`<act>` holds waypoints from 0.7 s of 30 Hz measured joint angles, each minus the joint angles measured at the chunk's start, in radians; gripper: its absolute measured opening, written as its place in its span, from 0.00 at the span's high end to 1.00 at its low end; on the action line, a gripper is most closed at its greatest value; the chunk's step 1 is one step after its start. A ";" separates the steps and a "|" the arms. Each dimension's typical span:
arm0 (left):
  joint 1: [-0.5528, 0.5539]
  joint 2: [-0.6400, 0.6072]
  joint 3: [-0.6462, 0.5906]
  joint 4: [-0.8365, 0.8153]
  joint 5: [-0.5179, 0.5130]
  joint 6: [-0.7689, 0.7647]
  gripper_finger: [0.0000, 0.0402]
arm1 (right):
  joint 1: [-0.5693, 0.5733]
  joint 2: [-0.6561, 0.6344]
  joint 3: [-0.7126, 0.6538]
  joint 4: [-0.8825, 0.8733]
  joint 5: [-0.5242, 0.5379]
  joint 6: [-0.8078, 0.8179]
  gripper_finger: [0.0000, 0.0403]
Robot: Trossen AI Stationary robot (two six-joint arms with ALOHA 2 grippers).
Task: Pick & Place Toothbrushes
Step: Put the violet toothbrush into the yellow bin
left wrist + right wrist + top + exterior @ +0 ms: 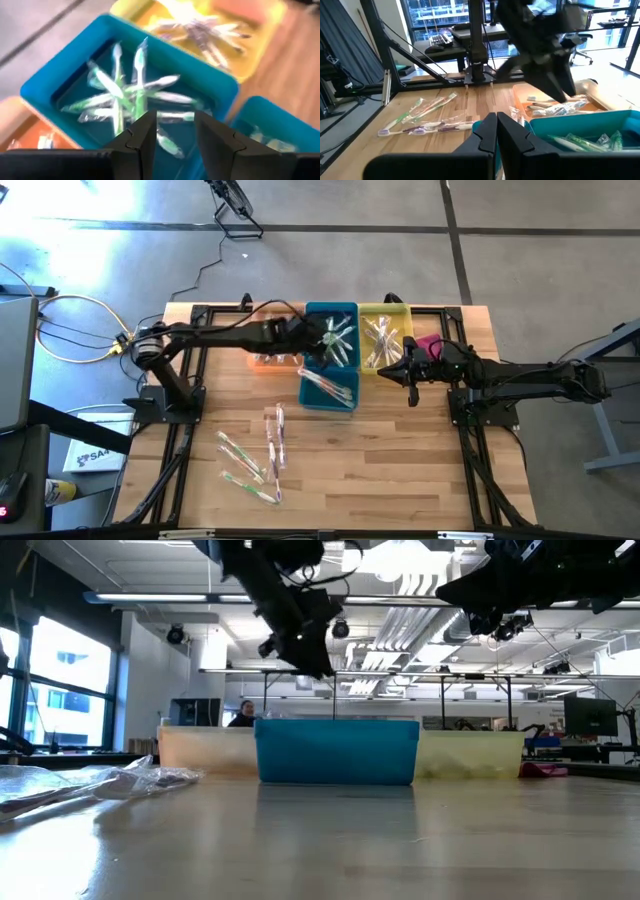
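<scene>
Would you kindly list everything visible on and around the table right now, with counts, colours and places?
Blue bins: two, one at the table's far middle, one just in front of it; both hold wrapped toothbrushes.
Yellow bin: one, right of the far blue bin, holding toothbrushes.
Orange bin: one, left of the blue bins, mostly hidden under the left arm.
Loose toothbrushes: four, clear wrappers with green, pink or purple handles, on the near-left wood.
Pink cloth: one, right of the yellow bin.
Table: one, light wood with a black frame.
Person: one, far in the room behind the bins.
Left pincer: open, empty, over the far blue bin.
Right pincer: shut, empty, beside the yellow bin.
</scene>
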State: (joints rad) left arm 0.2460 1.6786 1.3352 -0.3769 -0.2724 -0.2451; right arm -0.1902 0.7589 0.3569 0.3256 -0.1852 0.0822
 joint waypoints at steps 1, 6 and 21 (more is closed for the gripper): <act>-0.012 -0.021 -0.026 0.027 0.001 0.019 0.68 | 0.000 0.000 0.000 -0.003 0.000 0.000 0.99; -0.080 -0.167 -0.235 0.182 0.097 0.105 0.68 | 0.000 0.000 0.000 -0.004 -0.001 0.001 0.99; -0.393 -0.617 -0.863 0.807 0.162 -0.266 0.68 | 0.000 0.000 0.000 0.000 0.002 0.000 0.99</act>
State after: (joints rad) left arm -0.1468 1.0614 0.4719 0.4298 -0.1101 -0.5106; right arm -0.1898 0.7589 0.3569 0.3253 -0.1833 0.0826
